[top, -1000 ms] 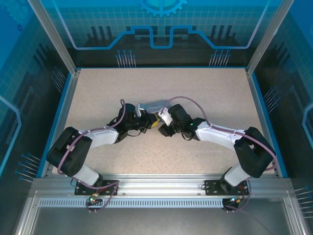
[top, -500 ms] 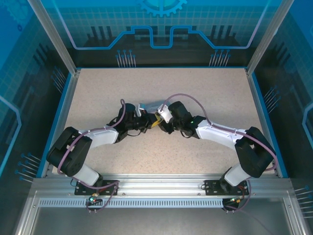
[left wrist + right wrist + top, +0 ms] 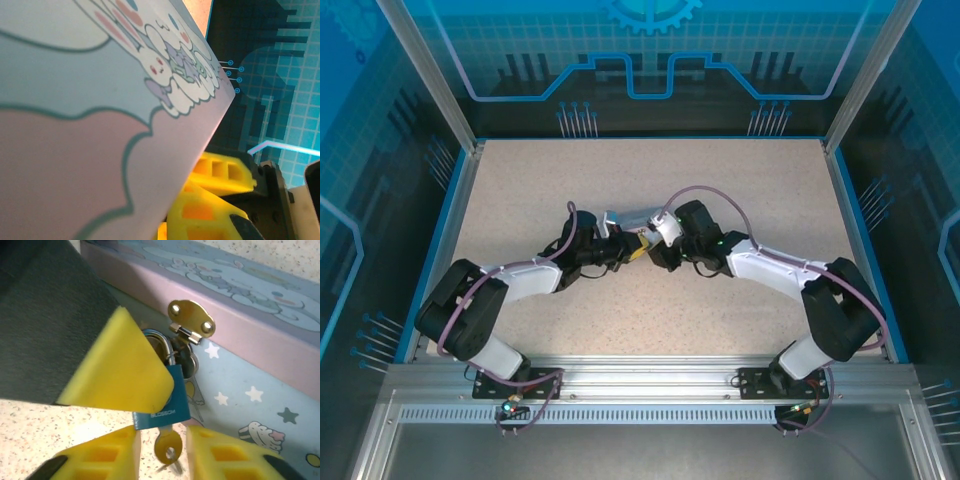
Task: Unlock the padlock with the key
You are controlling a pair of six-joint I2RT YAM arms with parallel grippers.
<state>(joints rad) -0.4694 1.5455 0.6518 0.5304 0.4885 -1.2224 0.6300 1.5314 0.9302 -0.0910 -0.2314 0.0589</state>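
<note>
Speckled bench [image 3: 520, 190] lies open to its blue rim — mid-bench the padlock [image 3: 162, 405] hangs on the tin's [image 3: 260, 320] hasp [image 3: 192, 322], key [image 3: 167, 450] in its base between the right gripper's [image 3: 162, 462] parted fingers [image 3: 225, 460]; left gripper [image 3: 620, 245] clenched alongside.

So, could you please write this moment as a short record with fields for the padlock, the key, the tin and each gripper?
padlock: blue, hanging from the brass hasp
key: inserted from below, head sticking out under the padlock
tin: cartoon-printed, between the two grippers
right gripper: open, one finger on each side of the key's head, small gaps visible
left gripper: shut; what it grips is hidden
</note>
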